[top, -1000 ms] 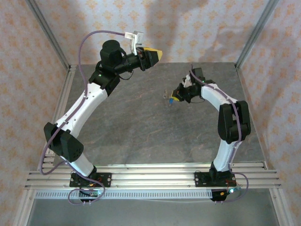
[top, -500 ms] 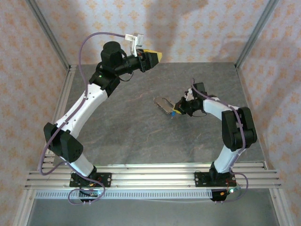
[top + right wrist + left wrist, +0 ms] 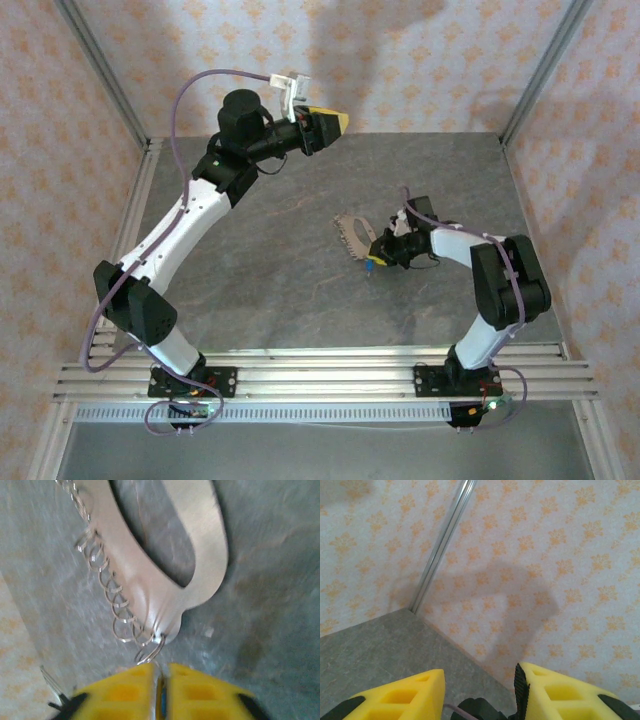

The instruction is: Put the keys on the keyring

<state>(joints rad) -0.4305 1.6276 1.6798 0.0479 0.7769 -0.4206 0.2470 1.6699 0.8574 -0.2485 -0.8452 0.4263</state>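
Note:
The keyring [image 3: 352,235] is a pale silvery oval loop with several small wire rings along one edge, and it lies flat on the grey table. In the right wrist view the keyring [image 3: 142,590] fills the upper part, and a small ring at its tip reaches down to my fingertips. My right gripper [image 3: 378,258] [image 3: 161,672] sits low at that tip, its jaws almost together on a blue-headed key [image 3: 163,705] [image 3: 370,264]. My left gripper [image 3: 325,125] [image 3: 480,690] hangs high by the back wall, open and holding nothing.
Patterned walls with metal corner posts [image 3: 535,70] enclose the grey table [image 3: 280,270]. An aluminium rail frame [image 3: 320,375] runs along the near edge by the arm bases. A rail [image 3: 135,210] lines the left side.
My right gripper has moved nearer and lower with the keyring, which has gone from hanging edge-on to lying flat on the table. The left arm has barely shifted.

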